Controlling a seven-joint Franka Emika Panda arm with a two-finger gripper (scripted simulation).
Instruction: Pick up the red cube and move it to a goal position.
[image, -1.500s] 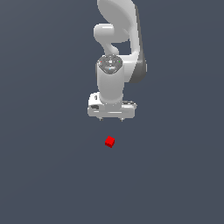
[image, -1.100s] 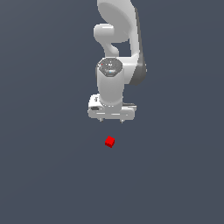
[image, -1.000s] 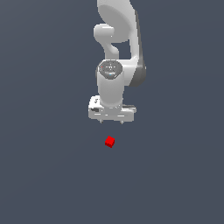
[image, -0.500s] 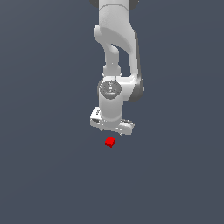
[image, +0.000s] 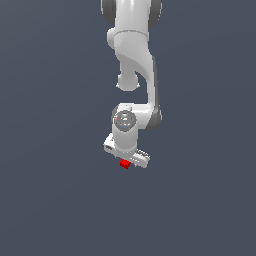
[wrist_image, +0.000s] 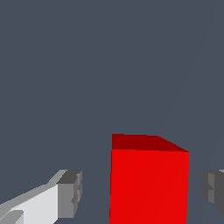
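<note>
gripper (wrist_image: 140, 192): standing open, gripping nothing; fingers cut off by the wrist view's edge
red cube (wrist_image: 148, 183): sitting between the fingertips, gaps either side
exterior view: gripper hiding only the back edge of the cube (image: 124, 164)

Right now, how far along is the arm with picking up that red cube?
Done: the approach. The end effector is down at the red cube, with a finger on each side. In hand: the grasp, since gaps show between fingers and cube, so it is open. Left: closing, lifting, and carrying the cube to the goal, which the pictures don't show.
</note>
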